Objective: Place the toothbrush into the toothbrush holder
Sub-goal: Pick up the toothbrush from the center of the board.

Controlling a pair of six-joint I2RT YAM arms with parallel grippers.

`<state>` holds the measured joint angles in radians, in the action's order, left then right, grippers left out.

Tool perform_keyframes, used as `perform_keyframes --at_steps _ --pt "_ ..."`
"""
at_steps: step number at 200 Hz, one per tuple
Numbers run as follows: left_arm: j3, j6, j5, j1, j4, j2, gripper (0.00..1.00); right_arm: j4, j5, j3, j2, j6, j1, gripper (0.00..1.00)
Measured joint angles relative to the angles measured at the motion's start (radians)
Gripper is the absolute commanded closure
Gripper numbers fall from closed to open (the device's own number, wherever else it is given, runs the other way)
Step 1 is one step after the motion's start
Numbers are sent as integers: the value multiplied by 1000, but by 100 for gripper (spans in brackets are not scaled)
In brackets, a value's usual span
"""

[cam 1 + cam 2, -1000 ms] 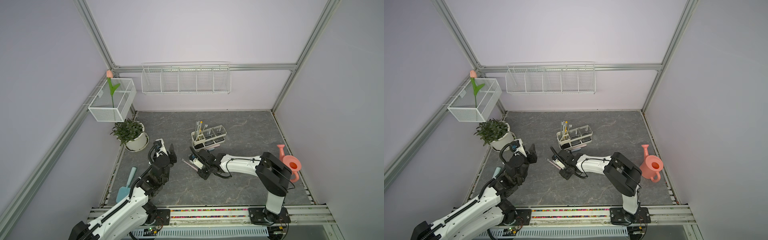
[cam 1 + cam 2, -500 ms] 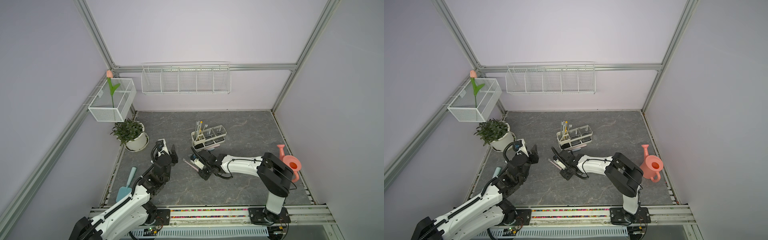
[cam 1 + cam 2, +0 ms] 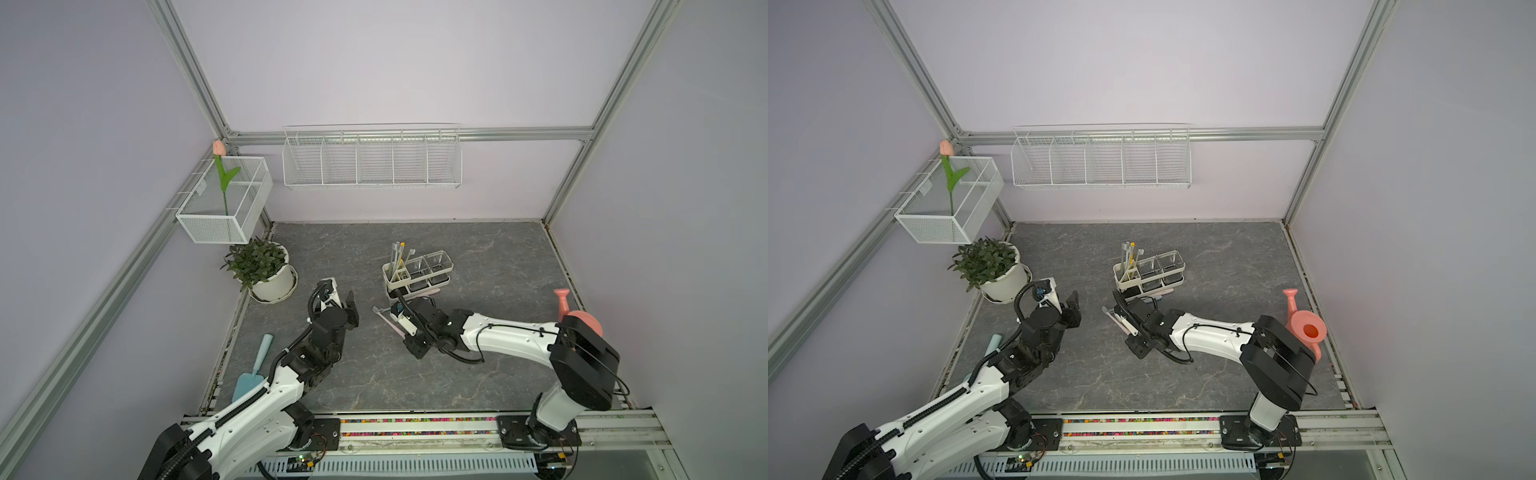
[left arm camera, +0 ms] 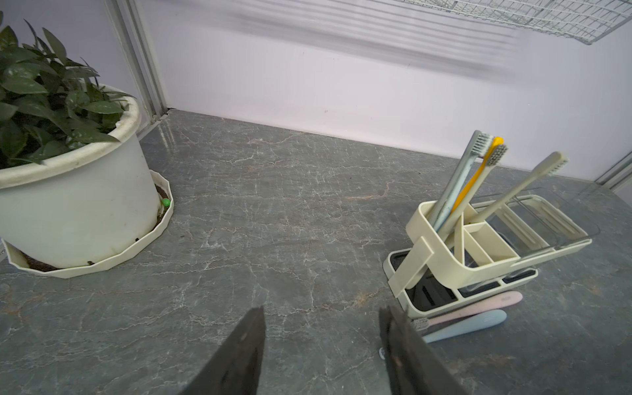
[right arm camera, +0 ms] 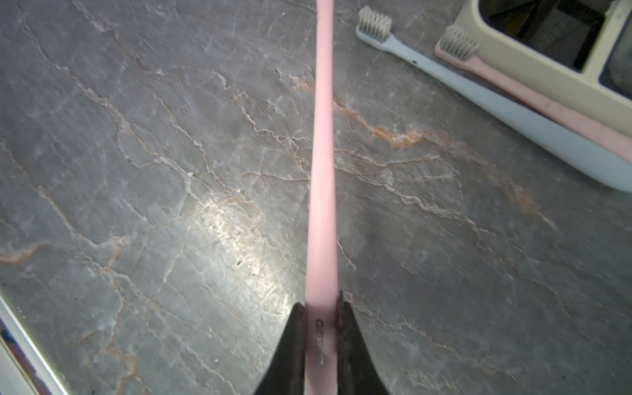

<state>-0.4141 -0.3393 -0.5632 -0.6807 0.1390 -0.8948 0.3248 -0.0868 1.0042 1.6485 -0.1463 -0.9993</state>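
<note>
- Pink toothbrush (image 5: 321, 164): gripped at the thick, printed end of its handle by the right gripper (image 5: 321, 304), whose jaws are clenched on it. The shaft runs out ahead of the jaws, low over the table (image 5: 136, 205). It is near the toothbrush holder (image 5: 506, 48) but apart from it. Whether the bristle end touches the table cannot be told.
- Handling (judged): light, slim, stiff plastic with a smooth surface. Gripped this close to one end, it may swivel between the jaws, and a hold nearer mid-handle would be steadier.
- Toothbrush holder: three toothbrushes (image 4: 473, 176) stand bristles-up in its cream compartment. A blue toothbrush (image 4: 475, 323) and a second pink toothbrush (image 4: 485, 304) lie along its base.
- Left gripper (image 4: 321, 318): jaws spread with nothing between them, facing the toothbrush holder.
</note>
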Motion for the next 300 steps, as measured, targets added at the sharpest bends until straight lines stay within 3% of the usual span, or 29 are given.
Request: perform_keyframes --at_steps 52,126,202,253,300 --pt "-32 0 72 0 -11 -25 41 -13 -82 -33 -51 -15 0 93" --pt "-51 -5 89 13 -27 -58 40 -15 -172 -51 -63 -10 0 93" --pt "-51 -16 130 77 -33 -112 40 -21 -225 -100 -178 -2 2 93" --pt "-92 -16 307 135 -58 -164 38 -39 -246 -146 -182 -2 15 93" --pt "-130 -8 470 140 -52 -126 37 -67 -266 -146 -182 -3 18 93"
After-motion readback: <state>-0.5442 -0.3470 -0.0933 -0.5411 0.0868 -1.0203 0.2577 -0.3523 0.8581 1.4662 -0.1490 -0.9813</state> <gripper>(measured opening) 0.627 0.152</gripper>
